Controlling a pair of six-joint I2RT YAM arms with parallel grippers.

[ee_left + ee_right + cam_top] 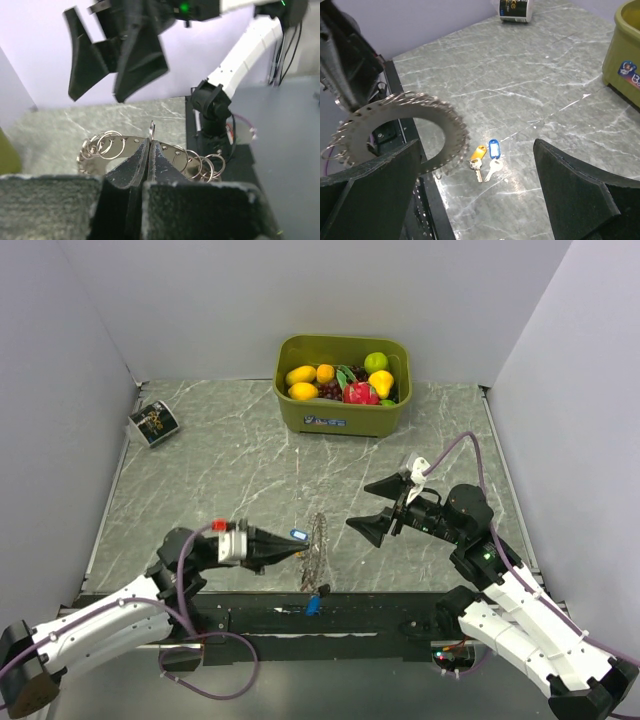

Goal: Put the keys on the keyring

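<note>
The left gripper is pressed shut on the keyring, its two fingers pinching a small split ring at the rim. The keyring stands on edge over the near middle of the table. From above it shows as a thin line whose long axis runs from far to near. Its flat faces look left and right, one of them toward the right gripper. Small split rings hang in a row from holes around its rim. Its lower edge is clear of the table. The right gripper hovers just right of the keyring, close but not touching. Its jaws are spread wide and aimed at the keyring's face. The blue key and the orange key lie flat on the table beside each other, almost touching, below the keyring on its left side. Their long axes are nearly parallel. The plastic tags point toward the table's far-left corner, and the metal blades point back toward the right gripper, converging slightly. In the top view only the blue key's tag shows, just above the left gripper's tip, and a bit of the orange one. A small blue item sits on the black rail below the keyring, too small to identify. A green bin of toy fruit stands at the far edge, well apart.
</note>
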